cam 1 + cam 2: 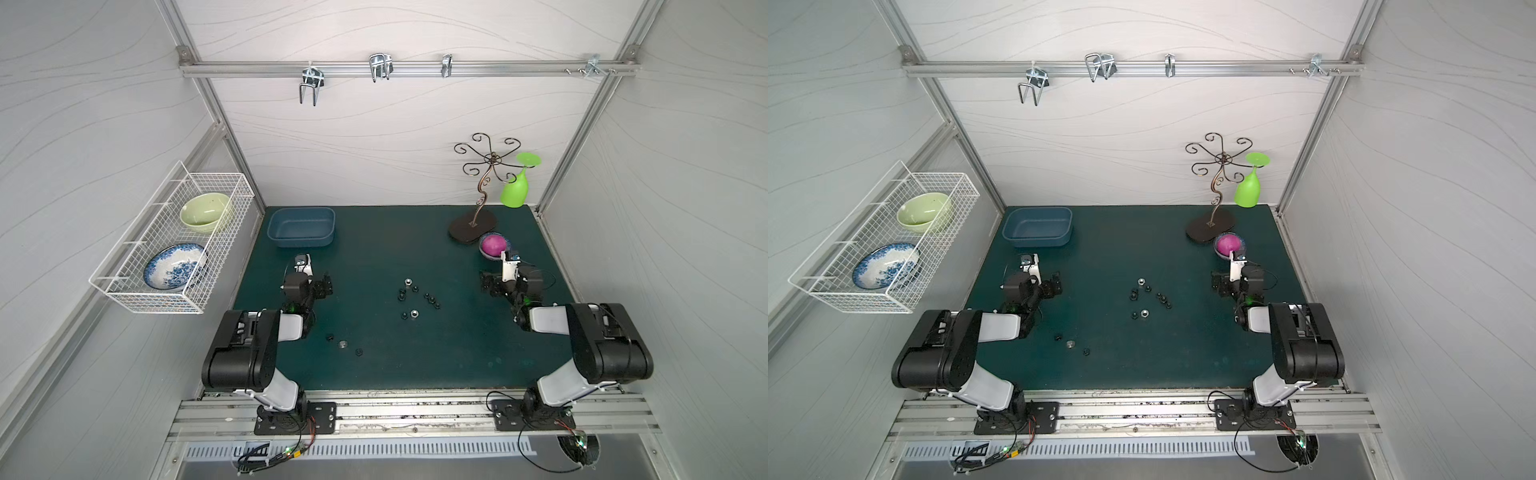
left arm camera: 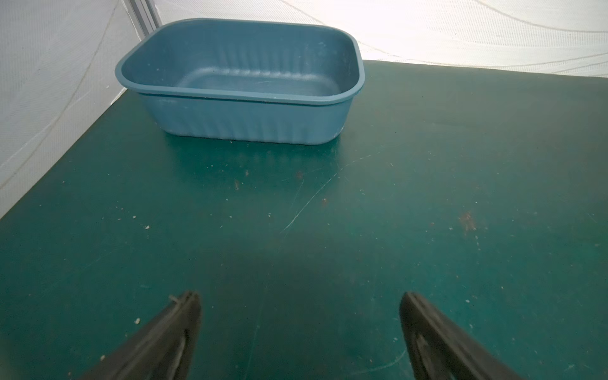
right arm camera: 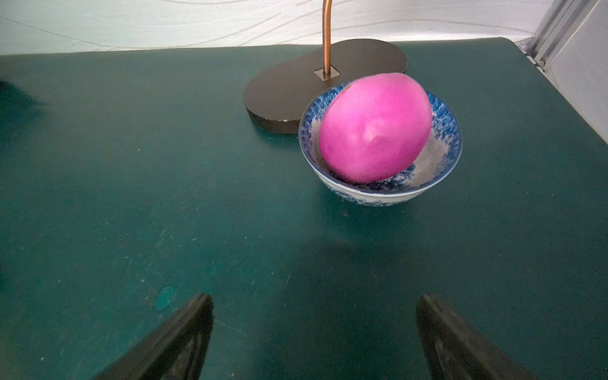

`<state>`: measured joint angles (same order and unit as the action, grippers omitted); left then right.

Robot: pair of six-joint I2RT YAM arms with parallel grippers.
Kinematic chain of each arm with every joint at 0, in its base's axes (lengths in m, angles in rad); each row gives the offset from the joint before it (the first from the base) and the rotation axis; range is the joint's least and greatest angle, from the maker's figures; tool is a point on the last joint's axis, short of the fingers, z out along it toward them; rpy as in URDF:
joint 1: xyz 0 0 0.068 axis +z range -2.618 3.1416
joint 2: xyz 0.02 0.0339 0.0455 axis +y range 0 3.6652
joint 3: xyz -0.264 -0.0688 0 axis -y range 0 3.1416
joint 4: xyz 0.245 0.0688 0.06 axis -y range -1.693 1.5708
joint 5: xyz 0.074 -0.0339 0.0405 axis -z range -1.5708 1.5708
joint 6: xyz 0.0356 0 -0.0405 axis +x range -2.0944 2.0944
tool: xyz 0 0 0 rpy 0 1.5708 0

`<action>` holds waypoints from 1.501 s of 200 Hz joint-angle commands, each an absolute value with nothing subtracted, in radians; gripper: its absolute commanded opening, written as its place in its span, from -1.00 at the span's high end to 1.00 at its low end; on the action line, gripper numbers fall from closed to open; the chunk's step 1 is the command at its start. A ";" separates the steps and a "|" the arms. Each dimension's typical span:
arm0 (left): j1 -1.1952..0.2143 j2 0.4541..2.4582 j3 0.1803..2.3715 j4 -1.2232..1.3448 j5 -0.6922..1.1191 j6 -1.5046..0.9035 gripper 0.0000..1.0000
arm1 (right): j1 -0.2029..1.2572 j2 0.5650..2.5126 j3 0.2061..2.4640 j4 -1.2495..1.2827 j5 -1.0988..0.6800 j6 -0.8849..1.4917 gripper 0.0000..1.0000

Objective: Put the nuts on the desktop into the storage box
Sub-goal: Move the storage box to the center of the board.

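Several small nuts (image 1: 415,297) (image 1: 1147,297), mostly black with a few silver, lie scattered mid-desktop (image 1: 415,249). Three more nuts (image 1: 343,344) (image 1: 1070,343) sit closer to the front left. The blue-grey storage box (image 1: 301,226) (image 1: 1037,224) (image 2: 243,121) stands at the back left and looks empty. My left gripper (image 1: 306,277) (image 2: 299,296) hovers low just in front of the box, open, nothing between its fingers. My right gripper (image 1: 512,277) (image 3: 314,299) is open and empty over bare desktop, to the right of the nuts.
A small blue-patterned bowl with a magenta ball (image 1: 493,245) (image 3: 378,131) sits just beyond the right gripper, beside a dark stand base (image 1: 471,228) carrying a hanging green glass (image 1: 515,191). A white wire basket (image 1: 174,241) with two bowls hangs on the left wall.
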<state>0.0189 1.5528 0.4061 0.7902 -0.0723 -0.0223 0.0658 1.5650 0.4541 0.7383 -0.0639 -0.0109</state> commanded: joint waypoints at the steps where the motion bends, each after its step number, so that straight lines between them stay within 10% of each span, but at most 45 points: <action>1: 0.018 1.552 0.423 0.830 -0.082 -0.022 -0.97 | 0.068 1.563 0.471 0.733 -0.066 -0.018 -0.98; 192: 0.016 1.550 0.421 0.832 -0.078 -0.015 -0.97 | 0.071 1.404 0.411 0.717 0.016 0.013 -0.98; 257: -0.017 1.341 0.607 0.317 0.066 0.005 -0.97 | 0.097 0.750 0.503 0.161 0.038 0.179 -0.98; 300: -0.063 1.415 0.958 -0.168 0.097 0.058 -0.97 | 0.077 0.644 0.769 -0.564 0.524 0.734 -0.98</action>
